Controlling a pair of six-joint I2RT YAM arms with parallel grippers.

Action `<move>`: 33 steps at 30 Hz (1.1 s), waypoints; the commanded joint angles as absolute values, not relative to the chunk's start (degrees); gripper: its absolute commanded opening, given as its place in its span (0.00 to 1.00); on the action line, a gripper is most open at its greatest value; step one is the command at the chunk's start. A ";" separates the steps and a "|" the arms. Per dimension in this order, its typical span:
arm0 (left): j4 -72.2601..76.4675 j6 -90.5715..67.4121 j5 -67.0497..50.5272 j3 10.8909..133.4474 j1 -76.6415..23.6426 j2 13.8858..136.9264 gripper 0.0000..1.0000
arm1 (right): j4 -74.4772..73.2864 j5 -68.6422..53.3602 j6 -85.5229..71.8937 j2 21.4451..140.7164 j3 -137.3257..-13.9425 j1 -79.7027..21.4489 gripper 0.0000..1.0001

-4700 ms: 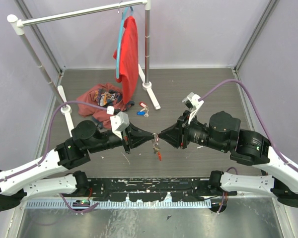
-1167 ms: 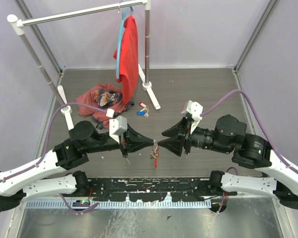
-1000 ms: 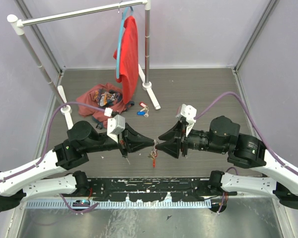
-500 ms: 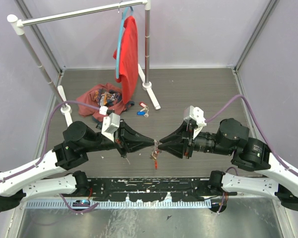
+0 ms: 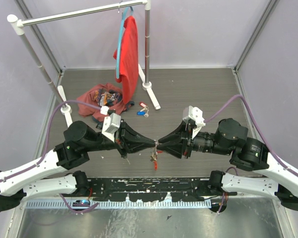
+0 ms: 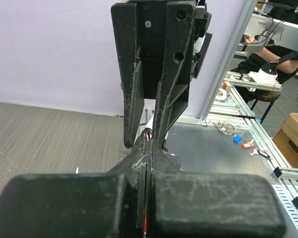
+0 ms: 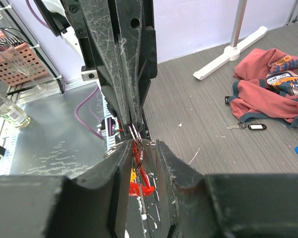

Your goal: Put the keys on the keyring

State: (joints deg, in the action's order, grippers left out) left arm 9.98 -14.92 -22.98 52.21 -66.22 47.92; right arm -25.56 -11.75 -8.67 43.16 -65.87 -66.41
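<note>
The keyring (image 5: 153,157), a thin silver chain loop with a long red tag and a small yellow tag, hangs above the floor from my left gripper (image 5: 153,143), which is shut on it. In the left wrist view the left gripper (image 6: 148,147) has its jaws pressed together with a red sliver between them. My right gripper (image 5: 160,143) meets it tip to tip. In the right wrist view the right gripper (image 7: 141,144) has its jaws apart around the chain (image 7: 138,136), with the red tag (image 7: 140,179) below. Loose keys (image 5: 143,109) with blue and red tags lie on the floor behind.
A white clothes rack (image 5: 79,14) stands at the back with a red shirt (image 5: 129,49) on a blue hanger. A red garment (image 5: 102,96) lies heaped on the floor. A key with a black tag (image 7: 249,127) lies beside it.
My right gripper has moved left and closed the gap to the left gripper's tips, its jaws now around the chain. The left gripper has kept hold of the keyring and shifted slightly.
</note>
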 commanded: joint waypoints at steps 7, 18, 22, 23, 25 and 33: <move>13.54 -15.21 -23.68 53.38 -66.46 47.35 0.00 | -21.80 -12.98 -7.71 43.60 -66.17 -66.62 0.13; 9.16 -14.11 -21.58 54.16 -66.45 46.59 0.13 | -29.48 -12.15 -4.38 45.78 -71.96 -66.69 0.01; -1.77 -9.30 -19.69 57.97 -66.45 46.65 0.28 | -40.89 -11.02 -1.65 49.93 -79.41 -66.62 0.01; -4.70 -7.69 -19.32 59.12 -66.45 46.92 0.30 | -43.46 -10.85 -1.07 51.05 -81.03 -66.67 0.01; -9.79 -4.64 -18.51 60.96 -66.46 47.59 0.33 | -48.98 -10.33 -0.20 53.62 -84.67 -66.62 0.01; -15.32 -1.32 -18.53 62.50 -66.49 50.16 0.38 | -67.51 -7.96 1.36 65.14 -96.88 -66.62 0.01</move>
State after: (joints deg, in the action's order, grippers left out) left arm -10.96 -3.99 -18.72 61.41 -66.22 48.73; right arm -58.11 -10.04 -0.21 62.39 -91.70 -66.43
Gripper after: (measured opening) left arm 0.371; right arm 0.122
